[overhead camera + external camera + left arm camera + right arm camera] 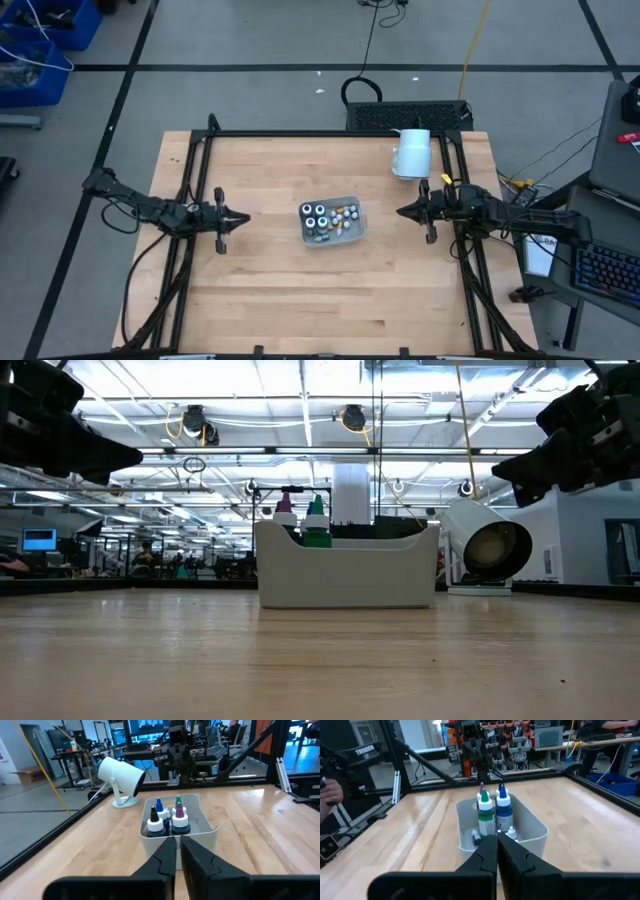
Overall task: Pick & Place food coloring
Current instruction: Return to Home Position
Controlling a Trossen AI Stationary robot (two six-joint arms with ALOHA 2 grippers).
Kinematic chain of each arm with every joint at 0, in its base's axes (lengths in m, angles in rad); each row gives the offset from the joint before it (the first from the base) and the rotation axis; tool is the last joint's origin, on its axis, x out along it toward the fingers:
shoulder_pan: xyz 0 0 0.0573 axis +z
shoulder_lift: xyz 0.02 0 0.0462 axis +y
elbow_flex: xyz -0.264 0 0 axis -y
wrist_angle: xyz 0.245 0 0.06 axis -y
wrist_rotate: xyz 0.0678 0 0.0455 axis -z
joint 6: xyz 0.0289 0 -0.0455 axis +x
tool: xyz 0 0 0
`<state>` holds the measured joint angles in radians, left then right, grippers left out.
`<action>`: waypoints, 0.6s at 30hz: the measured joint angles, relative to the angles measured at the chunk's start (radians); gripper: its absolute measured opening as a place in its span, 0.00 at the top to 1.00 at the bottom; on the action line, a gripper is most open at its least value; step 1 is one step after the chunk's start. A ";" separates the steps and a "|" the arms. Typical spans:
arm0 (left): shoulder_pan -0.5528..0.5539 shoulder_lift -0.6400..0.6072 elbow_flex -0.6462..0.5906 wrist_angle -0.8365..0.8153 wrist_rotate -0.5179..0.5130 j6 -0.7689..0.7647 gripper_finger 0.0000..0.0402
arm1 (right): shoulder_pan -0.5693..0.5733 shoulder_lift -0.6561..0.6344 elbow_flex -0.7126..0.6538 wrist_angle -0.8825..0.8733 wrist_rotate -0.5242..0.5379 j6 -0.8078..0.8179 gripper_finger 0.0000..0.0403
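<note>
Retreat looks like all that remains: food coloring [325, 220] sits in the bin [361, 228] at the middle of the worktop [300, 290]. My left end effector [245, 217], closed and empty, hovers at the bin's 9 o'clock. My right end effector [401, 211], likewise closed, is at 3. I'd settle both slowly, high and level.
</note>
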<state>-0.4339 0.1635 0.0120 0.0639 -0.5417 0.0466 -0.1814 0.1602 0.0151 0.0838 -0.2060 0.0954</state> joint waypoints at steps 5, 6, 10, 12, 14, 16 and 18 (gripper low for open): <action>0.000 0.000 0.000 0.000 0.000 -0.030 0.90 | 0.000 0.007 0.000 0.033 0.000 0.024 1.00; 0.000 0.000 0.000 0.000 0.000 -0.030 0.90 | 0.000 0.007 0.000 0.036 0.000 0.025 1.00; 0.000 0.000 0.000 0.000 0.000 -0.048 0.90 | 0.000 0.007 0.000 0.044 0.001 0.027 1.00; 0.000 0.000 0.000 0.000 -0.001 -0.053 0.90 | 0.000 0.007 0.000 0.064 0.000 0.026 1.00; 0.000 0.000 0.000 0.000 -0.003 -0.046 0.90 | 0.000 0.007 0.000 0.074 0.000 0.026 1.00; 0.000 0.000 0.000 0.000 -0.004 -0.037 0.90 | 0.000 0.007 0.000 0.073 0.002 0.025 1.00; 0.000 0.000 0.000 0.000 -0.004 -0.037 0.90 | 0.000 0.007 0.000 0.074 0.024 0.025 1.00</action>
<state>-0.4339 0.1635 0.0120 0.0639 -0.5457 0.0093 -0.1814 0.1673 0.0151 0.1574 -0.1817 0.1200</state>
